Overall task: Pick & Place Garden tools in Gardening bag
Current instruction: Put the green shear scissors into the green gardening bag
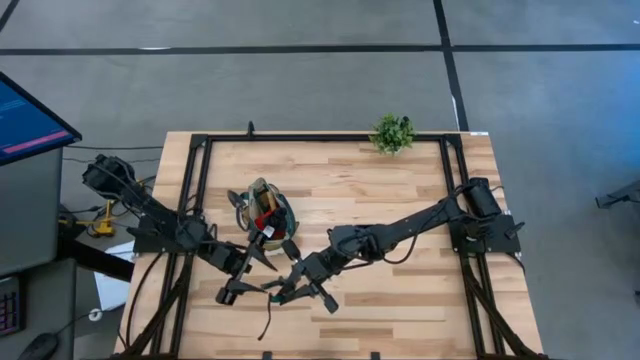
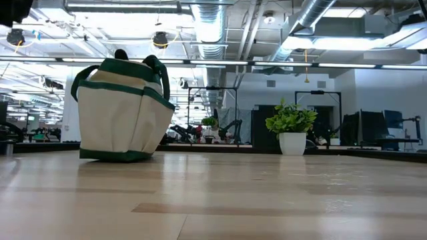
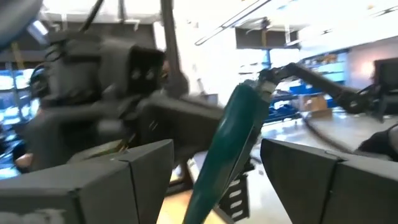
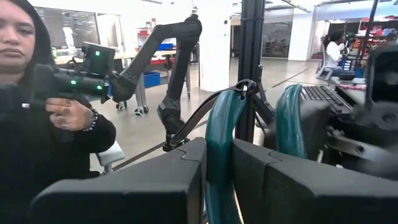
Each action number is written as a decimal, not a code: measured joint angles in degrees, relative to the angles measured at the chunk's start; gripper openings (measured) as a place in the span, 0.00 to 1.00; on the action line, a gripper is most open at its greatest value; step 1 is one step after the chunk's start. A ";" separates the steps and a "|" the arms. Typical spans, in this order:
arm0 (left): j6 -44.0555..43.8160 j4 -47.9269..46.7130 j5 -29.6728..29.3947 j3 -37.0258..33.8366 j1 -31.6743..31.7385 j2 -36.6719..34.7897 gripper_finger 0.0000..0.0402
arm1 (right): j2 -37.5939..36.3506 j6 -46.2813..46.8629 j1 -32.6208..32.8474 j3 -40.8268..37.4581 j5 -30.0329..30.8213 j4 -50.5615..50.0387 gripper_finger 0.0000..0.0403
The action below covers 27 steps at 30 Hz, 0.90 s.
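Shears: We see the pruning shears (image 4: pixel 219 149) with green handles up in the air, over the near part of the table (image 1: pixel 400 210), between the two grippers. In the high view they are a small dark shape, hard to make out.
Right gripper: The right gripper (image 4: pixel 217 180) pinches one green handle of the shears between its two dark fingers. The other green handle sticks up just beside it.
Left gripper: The left gripper (image 3: pixel 217 180) is spread wide. A green handle of the shears stands between its fingers (image 3: pixel 112 180), and we cannot tell if it touches them.
Right arm: It reaches from the right side of the table toward the near middle, held up high.
Left arm: It reaches in from the left side and meets the right arm near the front edge.
Bag: The gardening bag (image 1: pixel 268 212) stands on the table, just behind the two grippers. A red-and-black tool (image 1: pixel 265 218) pokes out of its top.
Hard to see: The other things in the bag are too small to tell. The low view shows the bag but not the grippers. The left wrist view is blurry.
Plant: A small green plant (image 1: pixel 392 132) sits at the far edge.
Person: A person (image 4: pixel 37 124) holding a dark device shows in the right wrist view, beyond the table.
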 joint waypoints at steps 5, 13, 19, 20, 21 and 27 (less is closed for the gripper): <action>0.64 -0.03 0.72 2.36 0.22 1.57 0.57 | 0.00 -0.38 0.69 0.00 0.07 0.00 0.10; -3.40 -0.26 0.65 2.38 0.19 1.57 0.52 | 0.00 -0.46 1.09 0.00 0.09 -0.02 0.10; -7.05 -0.27 0.67 2.38 0.19 1.57 0.47 | 0.00 -0.23 0.80 0.00 0.09 0.07 0.10; -7.13 -0.28 0.65 2.38 0.19 1.57 0.46 | 0.00 0.07 0.63 0.00 0.11 0.08 0.10; -7.13 -0.26 0.63 2.38 0.19 1.57 0.46 | 0.00 0.52 0.50 0.00 0.09 0.08 0.10; -7.15 -0.22 0.26 2.38 0.23 1.57 0.46 | 0.02 1.05 -0.24 0.00 0.13 -0.08 0.10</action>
